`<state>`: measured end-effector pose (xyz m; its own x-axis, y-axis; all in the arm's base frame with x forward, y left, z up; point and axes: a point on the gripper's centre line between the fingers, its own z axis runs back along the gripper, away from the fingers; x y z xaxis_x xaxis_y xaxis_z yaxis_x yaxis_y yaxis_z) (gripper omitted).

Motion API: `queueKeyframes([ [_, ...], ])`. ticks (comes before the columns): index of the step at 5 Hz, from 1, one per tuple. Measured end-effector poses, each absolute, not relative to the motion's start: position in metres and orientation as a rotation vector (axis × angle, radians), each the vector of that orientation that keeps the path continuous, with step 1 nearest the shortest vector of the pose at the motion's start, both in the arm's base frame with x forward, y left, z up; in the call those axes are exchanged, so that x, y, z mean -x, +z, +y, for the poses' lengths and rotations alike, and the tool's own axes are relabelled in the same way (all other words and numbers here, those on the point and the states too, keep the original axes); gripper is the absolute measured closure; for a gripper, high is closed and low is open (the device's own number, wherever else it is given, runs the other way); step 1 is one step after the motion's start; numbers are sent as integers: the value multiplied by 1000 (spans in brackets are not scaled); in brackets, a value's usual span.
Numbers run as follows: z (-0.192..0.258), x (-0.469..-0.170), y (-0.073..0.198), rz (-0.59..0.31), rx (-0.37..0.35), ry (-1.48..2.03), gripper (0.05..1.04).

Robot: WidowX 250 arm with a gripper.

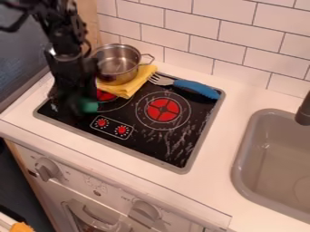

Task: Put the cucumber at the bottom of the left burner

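Bright, soft light spreads over the pale surface (236,97) and the wall tiles (185,22); its source is unclear. Whitish streaks, seemingly glare, mark the black cooktop (160,149) toward its four o'clock. Highlights glint on the metal pot (118,68). Deep shade lies at the view's eight o'clock.

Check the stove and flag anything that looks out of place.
The yellow cloth lies under the metal pot and partly over the left burner, an odd spot for fabric. The blue-handled fork lies loose on the stove.
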<state>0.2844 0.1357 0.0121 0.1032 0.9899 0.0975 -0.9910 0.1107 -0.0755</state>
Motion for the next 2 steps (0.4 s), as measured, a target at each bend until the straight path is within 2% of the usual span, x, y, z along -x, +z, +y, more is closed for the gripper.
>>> queueKeyframes([
  [1,141,-290,7,-126,-5,1463,566],
  [2,147,-293,7,-113,-9,1484,259],
])
